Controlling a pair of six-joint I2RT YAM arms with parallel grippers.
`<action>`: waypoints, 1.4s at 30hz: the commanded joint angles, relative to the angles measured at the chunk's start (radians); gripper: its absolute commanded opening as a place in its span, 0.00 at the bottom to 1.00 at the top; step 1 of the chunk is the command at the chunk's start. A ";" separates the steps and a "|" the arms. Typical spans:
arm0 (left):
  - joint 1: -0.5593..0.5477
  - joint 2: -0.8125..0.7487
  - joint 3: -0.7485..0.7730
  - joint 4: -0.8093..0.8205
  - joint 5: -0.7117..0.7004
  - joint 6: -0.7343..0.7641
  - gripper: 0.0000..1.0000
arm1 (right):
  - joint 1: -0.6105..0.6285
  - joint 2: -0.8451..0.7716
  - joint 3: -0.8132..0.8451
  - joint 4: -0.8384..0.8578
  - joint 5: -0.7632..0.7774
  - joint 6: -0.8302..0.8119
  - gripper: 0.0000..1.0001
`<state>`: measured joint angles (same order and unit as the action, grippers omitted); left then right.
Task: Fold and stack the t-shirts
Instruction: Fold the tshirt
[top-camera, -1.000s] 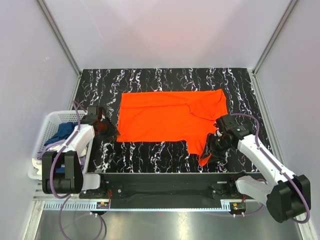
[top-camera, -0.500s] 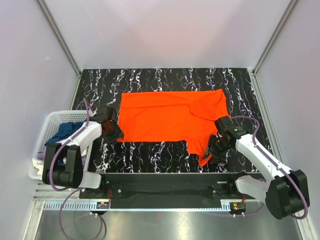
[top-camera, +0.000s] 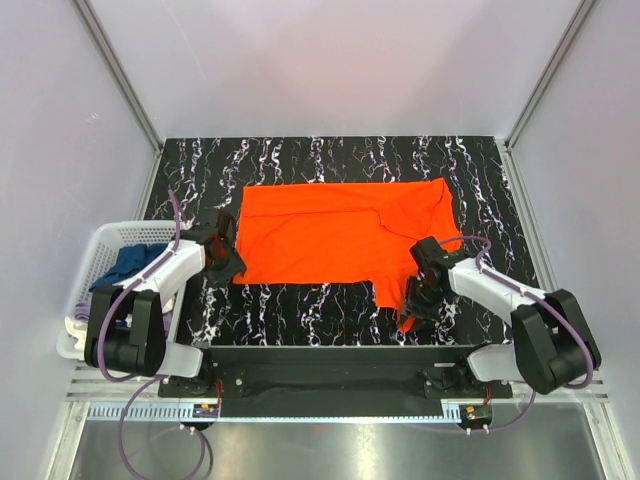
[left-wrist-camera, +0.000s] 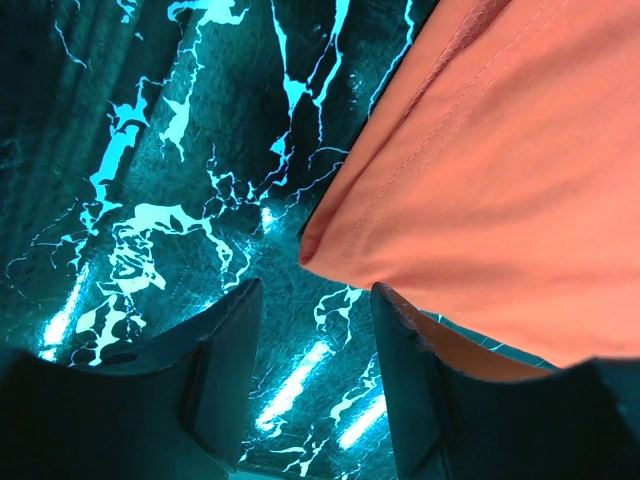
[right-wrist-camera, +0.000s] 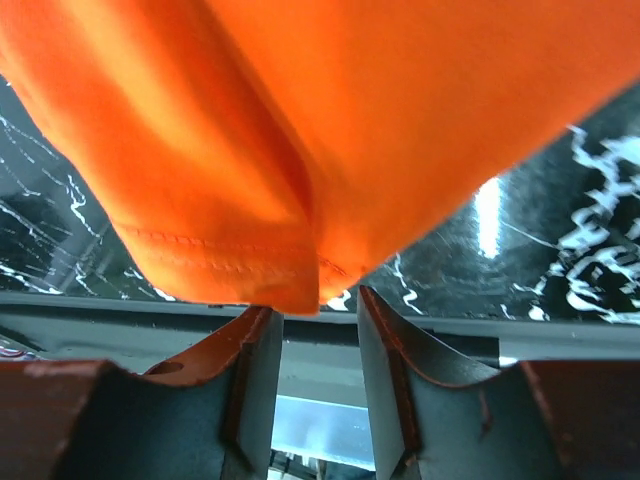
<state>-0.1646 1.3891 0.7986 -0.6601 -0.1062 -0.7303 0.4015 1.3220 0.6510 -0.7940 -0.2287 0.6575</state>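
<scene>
Well, saw one orange t-shirt (top-camera: 340, 240) spread flat on the marble table (top-camera: 300, 160), long axis side to side. Found one white basket (top-camera: 75, 310) left of the t-shirt, blue cloth (top-camera: 125, 265) inside. Caught left gripper (left-wrist-camera: 315, 290) parted at the t-shirt's near-left corner, right gripper (right-wrist-camera: 313, 305) parted at its near sleeve hem.

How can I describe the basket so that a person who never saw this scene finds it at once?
Start from the black marbled table and go to its left edge, near the front. The basket stands there, beside the table. It is the only white, slotted container, and it holds a dark blue garment, unlike the orange t-shirt spread flat.
</scene>
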 joint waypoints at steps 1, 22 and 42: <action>-0.003 -0.018 0.031 -0.003 -0.033 0.017 0.52 | 0.028 0.019 0.001 0.055 0.025 0.014 0.42; -0.003 -0.029 0.045 -0.012 -0.029 0.011 0.52 | 0.100 0.122 0.075 -0.031 0.157 0.083 0.13; -0.003 0.068 0.053 0.001 -0.049 -0.075 0.53 | 0.100 -0.089 0.256 -0.273 0.173 -0.018 0.00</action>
<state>-0.1646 1.4464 0.8234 -0.6800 -0.1249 -0.7670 0.4938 1.2713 0.8551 -1.0096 -0.0650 0.6582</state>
